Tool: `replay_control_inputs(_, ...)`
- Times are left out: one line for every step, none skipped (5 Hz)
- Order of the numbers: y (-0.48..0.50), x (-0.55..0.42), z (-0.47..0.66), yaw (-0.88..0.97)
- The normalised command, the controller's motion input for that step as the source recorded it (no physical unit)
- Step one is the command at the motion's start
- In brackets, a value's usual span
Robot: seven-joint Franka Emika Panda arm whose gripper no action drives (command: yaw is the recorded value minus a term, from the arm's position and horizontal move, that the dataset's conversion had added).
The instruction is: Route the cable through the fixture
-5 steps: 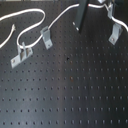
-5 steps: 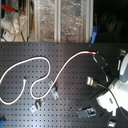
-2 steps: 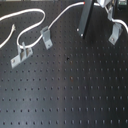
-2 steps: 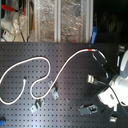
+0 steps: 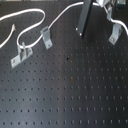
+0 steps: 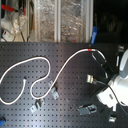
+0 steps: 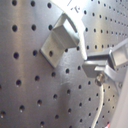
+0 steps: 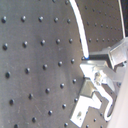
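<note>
On the black perforated board [image 5: 65, 95], the low clip with two posts [image 5: 21, 55] sat nearest in the first exterior view, with a slanted grey bracket [image 5: 46, 36] just behind it. The white cable [image 6: 30, 75] looped past both and ran on to its red tape band [image 6: 90, 51], seen in the second exterior view. Toward the first exterior view's right stood the fixture [image 5: 115, 33], beside the arm. In the first wrist view the gripper [image 7: 102, 67] pinched the cable, the fixture just beside it.
</note>
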Motion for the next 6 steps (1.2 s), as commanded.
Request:
replay_control_inputs(-0.006, -0.257, 0.06, 0.18)
replay_control_inputs(-0.003, -0.212, 0.09, 0.13)
replay_control_inputs(-0.007, -0.079, 0.00, 0.07)
replay_control_inputs(-0.031, 0.032, 0.08, -0.09)
replay_control_inputs(-0.154, 0.314, 0.16, -0.07)
replay_control_inputs(-0.065, 0.214, 0.10, 0.00)
